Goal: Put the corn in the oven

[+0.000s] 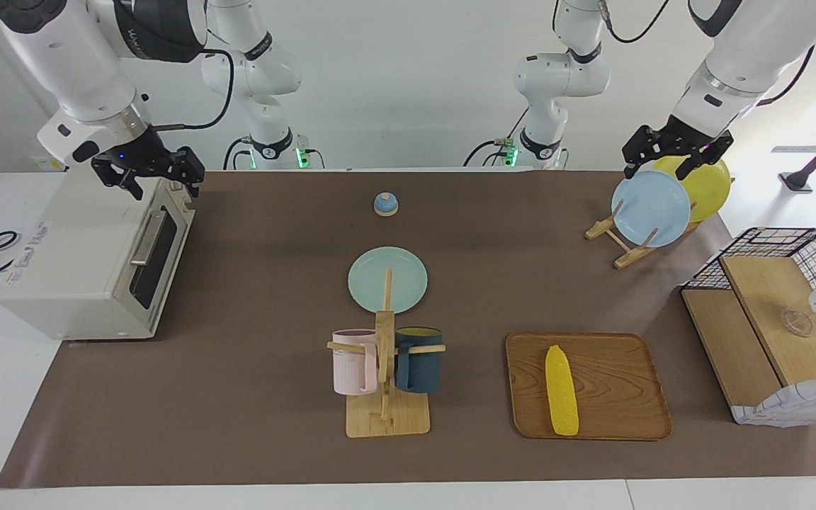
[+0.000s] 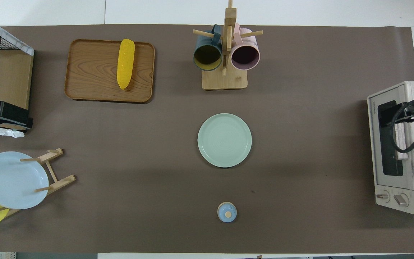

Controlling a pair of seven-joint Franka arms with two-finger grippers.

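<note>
The yellow corn (image 1: 562,391) lies on a wooden tray (image 1: 620,368) toward the left arm's end of the table, tapered tip pointing to the robots; it also shows in the overhead view (image 2: 125,63). The off-white oven (image 1: 75,262) stands at the right arm's end, its dark glass door shut, and shows in the overhead view (image 2: 412,194). My right gripper (image 1: 160,185) hangs open and empty just over the oven's top edge by the door. My left gripper (image 1: 659,168) hangs open and empty high above the table between the plate rack and the tray, far from the corn.
A mug tree (image 1: 384,375) with a pink and a dark mug stands mid-table beside the tray. A green plate (image 1: 408,280) lies nearer to the robots, then a small blue bell (image 1: 386,204). A rack holds a blue plate (image 1: 651,207) and a yellow one. A wire-and-wood shelf (image 1: 769,319) stands at the left arm's end.
</note>
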